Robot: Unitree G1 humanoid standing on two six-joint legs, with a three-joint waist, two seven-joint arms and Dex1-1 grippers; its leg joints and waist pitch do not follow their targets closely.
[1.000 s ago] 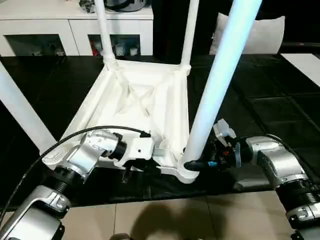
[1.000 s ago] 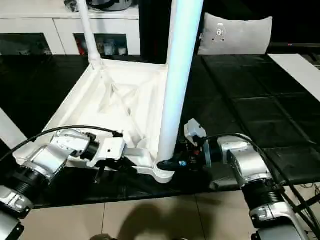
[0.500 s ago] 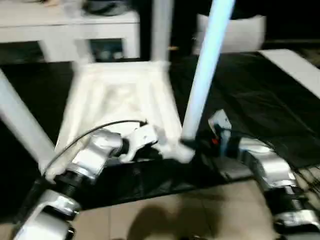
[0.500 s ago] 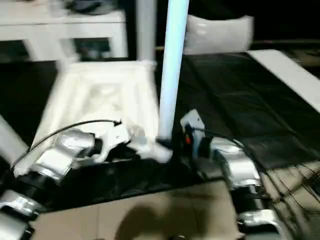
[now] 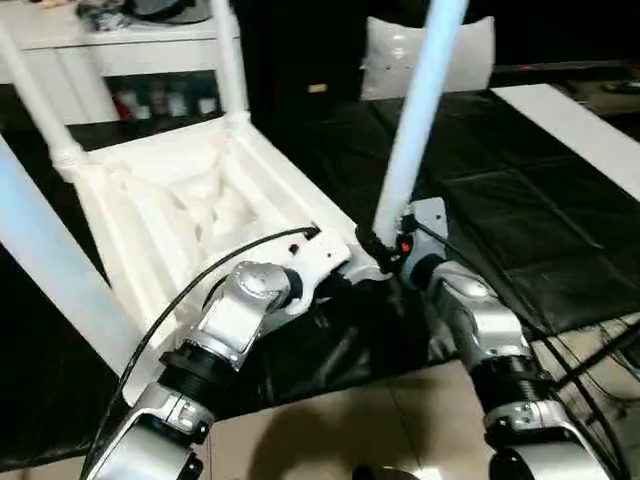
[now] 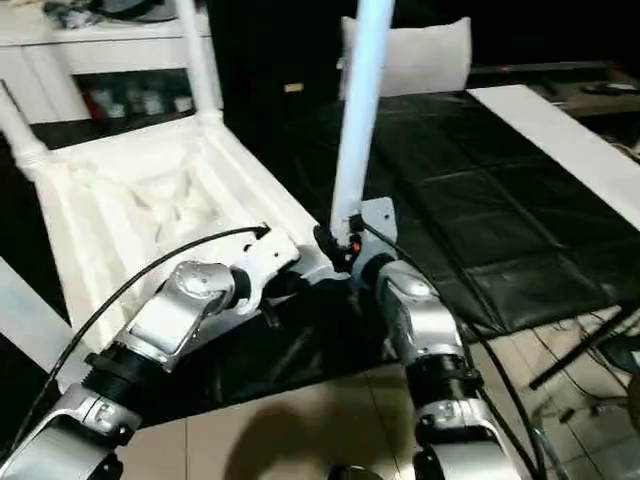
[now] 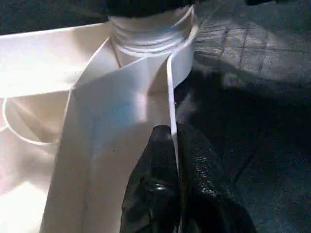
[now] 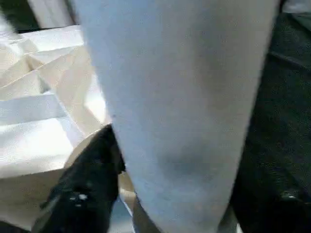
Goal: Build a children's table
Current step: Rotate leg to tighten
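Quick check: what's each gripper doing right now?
Left gripper: shut on the tabletop rim.
Right gripper: around the near leg, grip unclear.

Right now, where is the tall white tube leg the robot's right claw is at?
In the left eye view the tall white tube leg stands in the near right corner socket of the upturned white plastic tabletop, with the right claw at its base.

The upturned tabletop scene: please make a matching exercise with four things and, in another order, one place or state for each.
1. tabletop
2. left gripper
3. right gripper
4. cushion

a. at the base of the near leg
b. lying underside up on the black mat
c. shut on the tabletop's thin rim
d. propped at the far side

Pairs: 1-b, 2-c, 3-a, 4-d
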